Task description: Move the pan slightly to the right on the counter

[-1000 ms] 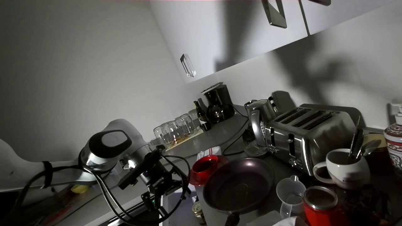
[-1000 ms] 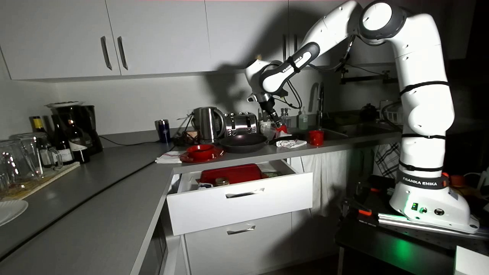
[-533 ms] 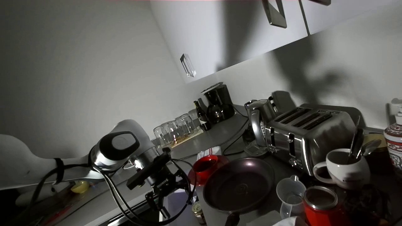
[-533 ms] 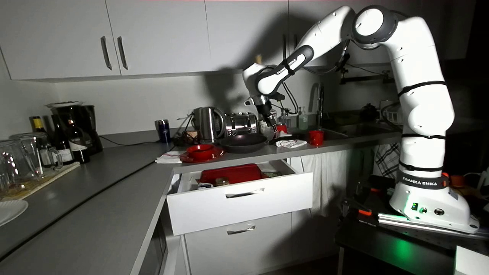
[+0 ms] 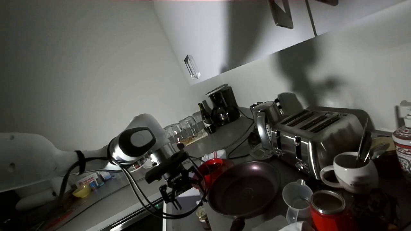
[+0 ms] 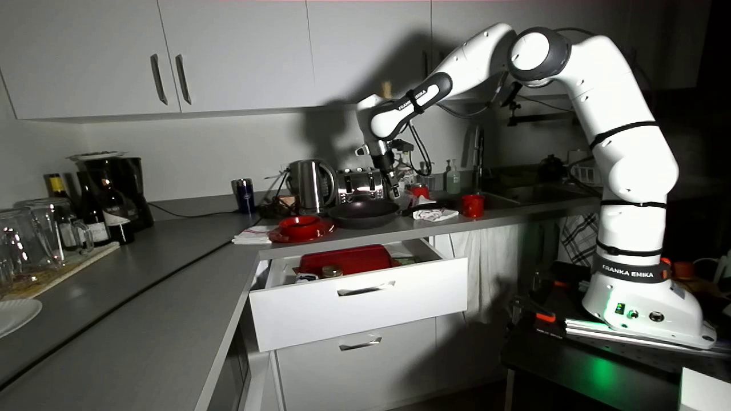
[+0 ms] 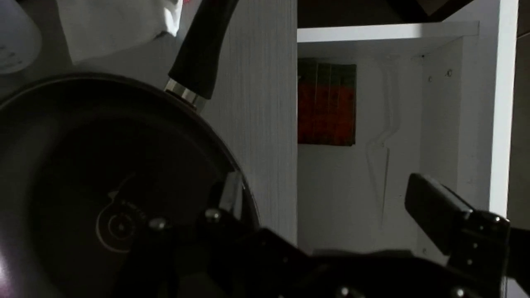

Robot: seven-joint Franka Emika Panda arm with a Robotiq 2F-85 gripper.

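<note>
The pan, round and dark inside, lies on the grey counter (image 6: pixel 137 297). It shows in both exterior views (image 5: pixel 245 189) (image 6: pixel 364 216) and fills the left of the wrist view (image 7: pixel 116 165). Its black handle (image 7: pixel 205 45) points up and to the right there. My gripper (image 7: pixel 326 184) is wide open with nothing between its fingers. In the wrist view one finger overlaps the pan's near rim and the other is over the open drawer. The gripper also shows in both exterior views (image 5: pixel 191 200) (image 6: pixel 395 191), above and beside the pan; contact cannot be told.
The open white drawer (image 6: pixel 360 297) juts out below the counter. A red bowl (image 6: pixel 301 226) on a red plate sits beside the pan. A toaster (image 5: pixel 321 138), kettle (image 5: pixel 266 122), clear jug (image 5: pixel 298 199), red jar (image 5: pixel 328 208) and cloth (image 6: pixel 436 214) stand close around.
The arm has moved along the counter: rightward in an exterior view, leftward and slightly lower in an exterior view from across the room. The pan and other objects have not moved.
</note>
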